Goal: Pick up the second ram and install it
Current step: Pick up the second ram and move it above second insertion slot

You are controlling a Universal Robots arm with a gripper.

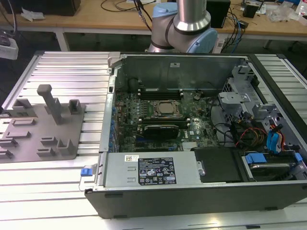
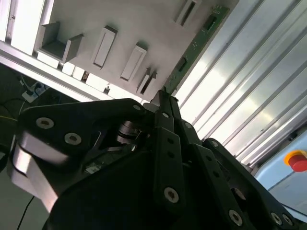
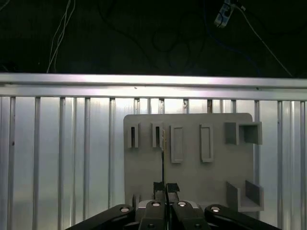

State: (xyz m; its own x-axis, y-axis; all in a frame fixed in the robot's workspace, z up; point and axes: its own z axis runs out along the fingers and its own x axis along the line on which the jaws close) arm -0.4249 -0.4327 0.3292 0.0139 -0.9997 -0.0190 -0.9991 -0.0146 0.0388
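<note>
The second ram (image 2: 196, 45), a thin green board, sticks out from my gripper (image 2: 161, 98), whose black fingers are shut on the middle of it. In the first wrist view I see the ram (image 3: 163, 163) edge-on as a thin dark line running from the gripper (image 3: 163, 188) out over the grey tray (image 3: 192, 182). It hangs well above the tray's narrow slots (image 3: 157, 136). In the exterior view the grey tray (image 1: 72, 122) lies on the ribbed table at the left, and the open computer case (image 1: 192, 143) with its motherboard (image 1: 158, 120) stands at the right.
Black memory slots (image 1: 160, 90) lie above the processor (image 1: 166, 109) inside the case. A tall grey post (image 1: 48, 100) rises from the tray. The arm's base (image 1: 189, 24) stands behind the case. Drive cages and cables (image 1: 249, 120) crowd the case's right side.
</note>
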